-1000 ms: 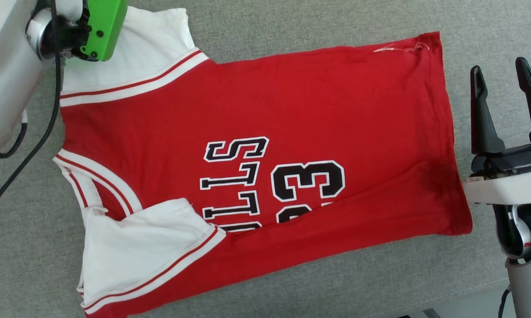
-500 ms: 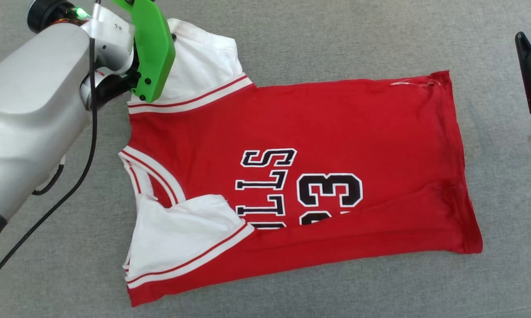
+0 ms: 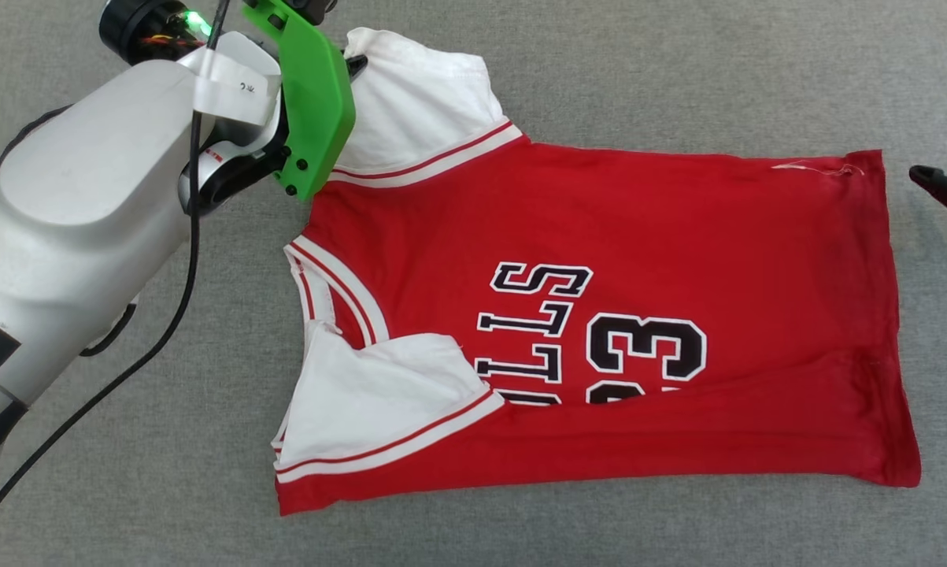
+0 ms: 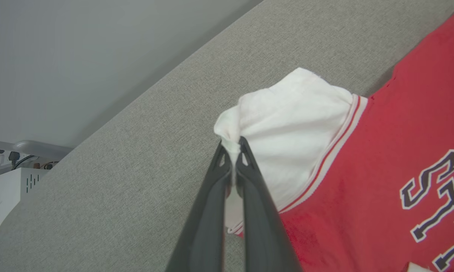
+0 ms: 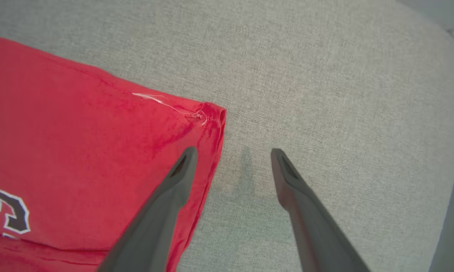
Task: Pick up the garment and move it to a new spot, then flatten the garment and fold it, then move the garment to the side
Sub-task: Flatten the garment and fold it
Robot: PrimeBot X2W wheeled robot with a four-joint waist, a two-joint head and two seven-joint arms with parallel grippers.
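Note:
The garment (image 3: 599, 236), a red jersey with white sleeves and black lettering, lies spread on the grey cloth surface, its near long edge folded over the lettering. My left gripper (image 4: 232, 145) is shut on the edge of the far white sleeve (image 4: 291, 124), which bunches up at the fingertips. In the head view that sleeve (image 3: 422, 98) sits at the top, beside the green wrist housing (image 3: 312, 102). My right gripper (image 5: 232, 153) hangs open above the jersey's far hem corner (image 5: 208, 113), one finger over red cloth, one over bare surface. One right fingertip (image 3: 941, 189) shows at the head view's right edge.
The grey fabric surface (image 3: 678, 71) runs around the jersey on all sides. Its rounded edge shows in the right wrist view (image 5: 449, 56). Beyond its far edge are a pale wall and a white box with cables (image 4: 8, 181). A black cable (image 3: 166, 331) trails from my left arm.
The head camera has shifted, sliding the whole picture right. My left gripper has closed on the far white sleeve and pulled it into a bunch. The right gripper stays open.

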